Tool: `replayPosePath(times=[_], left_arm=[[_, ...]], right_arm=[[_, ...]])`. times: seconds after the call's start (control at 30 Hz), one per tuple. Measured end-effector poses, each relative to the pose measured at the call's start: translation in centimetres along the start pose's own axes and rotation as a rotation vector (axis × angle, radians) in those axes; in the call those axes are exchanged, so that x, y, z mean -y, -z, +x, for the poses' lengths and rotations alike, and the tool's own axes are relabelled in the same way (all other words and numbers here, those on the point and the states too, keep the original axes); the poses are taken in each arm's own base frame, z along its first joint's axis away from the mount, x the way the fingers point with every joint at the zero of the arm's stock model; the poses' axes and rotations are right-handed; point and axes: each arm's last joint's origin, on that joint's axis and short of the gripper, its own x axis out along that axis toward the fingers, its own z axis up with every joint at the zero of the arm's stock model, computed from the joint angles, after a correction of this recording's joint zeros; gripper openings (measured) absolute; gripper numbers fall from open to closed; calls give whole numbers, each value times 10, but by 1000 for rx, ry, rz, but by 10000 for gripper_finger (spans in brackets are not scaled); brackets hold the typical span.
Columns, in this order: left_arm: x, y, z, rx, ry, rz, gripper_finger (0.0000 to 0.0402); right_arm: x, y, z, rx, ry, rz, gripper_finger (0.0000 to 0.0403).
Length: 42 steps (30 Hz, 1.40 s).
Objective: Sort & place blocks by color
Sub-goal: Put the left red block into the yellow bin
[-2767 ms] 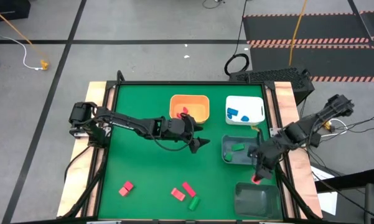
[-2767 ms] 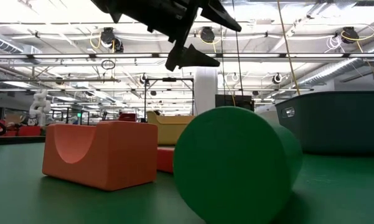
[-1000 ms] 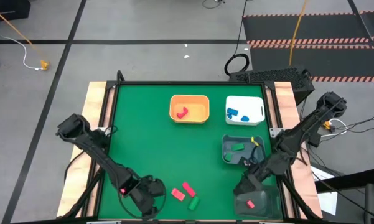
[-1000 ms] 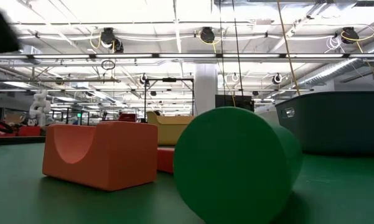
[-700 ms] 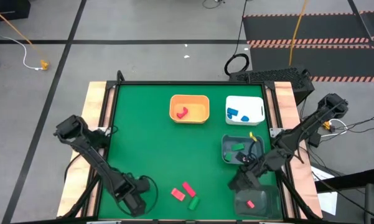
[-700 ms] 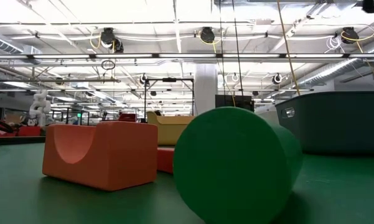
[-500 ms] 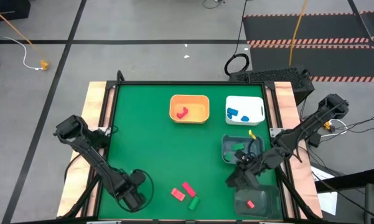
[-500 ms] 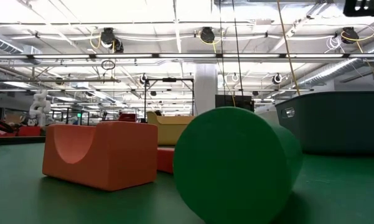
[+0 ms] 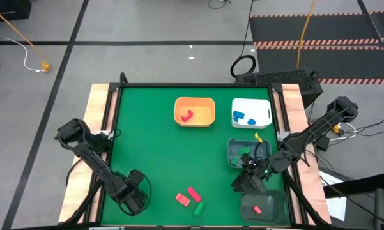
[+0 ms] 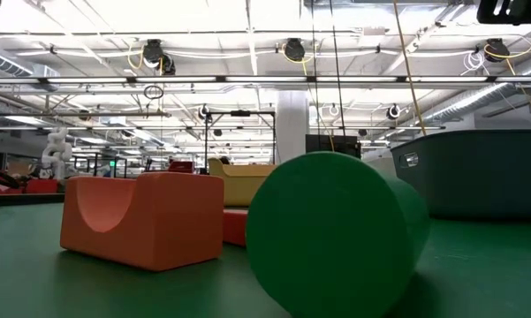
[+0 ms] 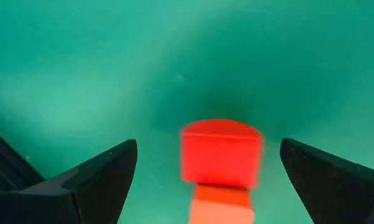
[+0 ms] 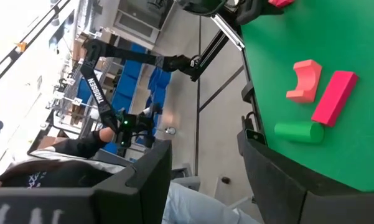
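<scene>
My left gripper (image 9: 134, 199) points straight down near the table's front left corner, open. A red block (image 11: 221, 152) lies on the green mat between its fingers, untouched, with a paler red piece (image 11: 223, 205) against it. My right gripper (image 9: 239, 185) hangs open and holds nothing, between the grey bin (image 9: 232, 160) and the dark bin (image 9: 271, 199). A red arch block (image 9: 182, 199), a pink bar (image 9: 193, 193) and a green cylinder (image 9: 199, 207) lie on the mat at the front middle. A red block (image 9: 257, 209) lies in the dark bin.
An orange bin (image 9: 206, 102) with a red piece (image 9: 187, 115) and a white bin (image 9: 261, 102) with blue pieces stand at the far side. The grey bin holds a green piece (image 9: 244, 151). Wooden rails border the mat left and right.
My left gripper has gone toward the table's left edge and down, rolling its wrist, and now stands over the red block at the front left. My right gripper has moved a little toward the table's middle and up, and has rolled.
</scene>
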Motion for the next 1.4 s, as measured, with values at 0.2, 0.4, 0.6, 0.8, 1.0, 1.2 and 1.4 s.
replayPosePath(times=[0.2,0.4,0.6,0.8,1.0,1.2,1.4], left_arm=[[0,4,16,-16,95,-16,394],[-1,3,22,-40,115,-39,352],[1,2,22,-61,128,-34,218],[1,2,23,-54,124,-45,174],[2,-3,20,-71,132,-50,174],[1,-20,-9,2,272,-54,174],[-11,-54,-44,263,425,-124,174]], right_arm=[[0,0,0,0,0,0,189],[1,0,0,-2,6,-4,189],[1,0,0,-3,8,-15,189],[1,1,0,-5,13,-31,189],[1,0,0,1,16,-45,189],[1,-7,0,35,-4,-16,189],[6,-17,0,74,25,-45,189]])
